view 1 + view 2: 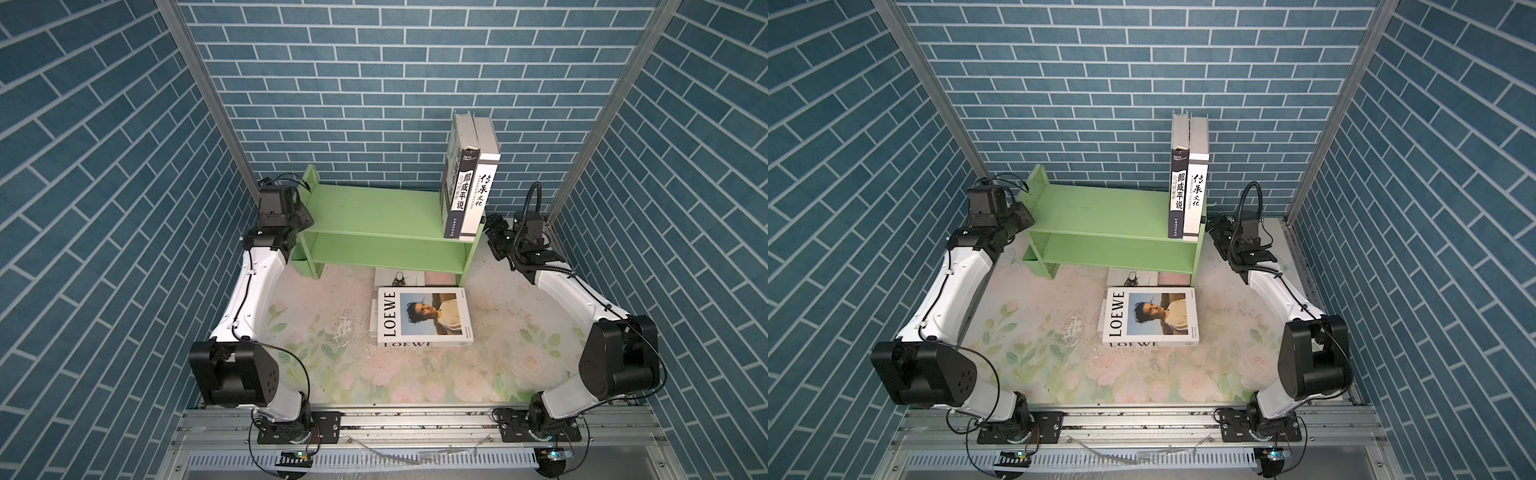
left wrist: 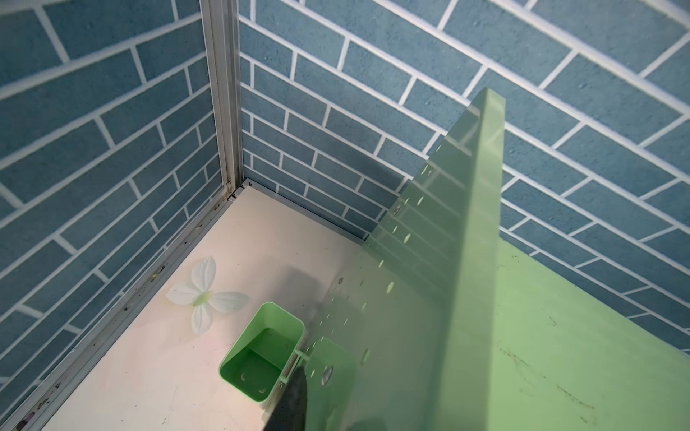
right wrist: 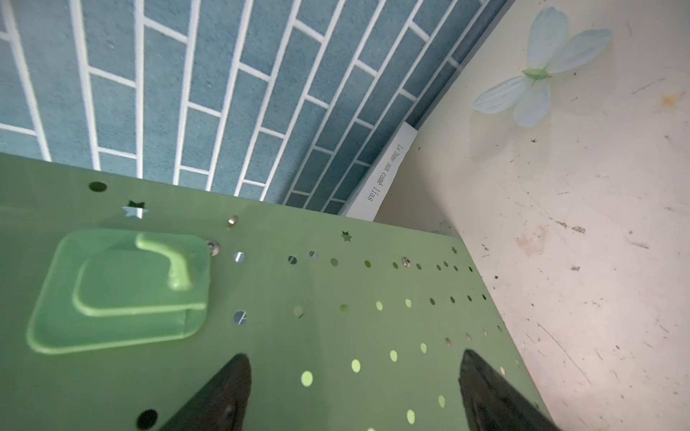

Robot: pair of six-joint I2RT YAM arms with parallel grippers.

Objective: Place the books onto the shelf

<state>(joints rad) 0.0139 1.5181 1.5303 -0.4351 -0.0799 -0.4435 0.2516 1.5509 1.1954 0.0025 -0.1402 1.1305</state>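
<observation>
**Left end effector** (image 1: 305, 218): fingers (image 2: 292, 395) slightly open, nothing between them. It sits just beside the outer face of the shelf's left side panel (image 2: 392, 298), near the green cup (image 2: 261, 358) hung on that panel.

**Right end effector** (image 3: 354, 403): fingers (image 3: 224, 395) spread wide, empty. It faces the perforated right side panel (image 3: 336, 298), which carries a green hook pad (image 3: 119, 291).

**Shelf** (image 1: 374, 212): green, two tiers, standing along the back edge of the counter (image 1: 316, 374).

**Books, shelved:** black-spined book (image 1: 459, 195) and white-spined book (image 1: 482, 187), upright and touching, at the right end of the top tier.

**Books, unshelved:**
- LOEWE book (image 1: 424, 318) lies flat, cover up, near mid-counter, just in front of the shelf's right half.
- A partly hidden book (image 1: 399, 277) lies under the shelf.
- A white-spined volume (image 3: 386, 173) lies against the back wall behind the shelf.
</observation>
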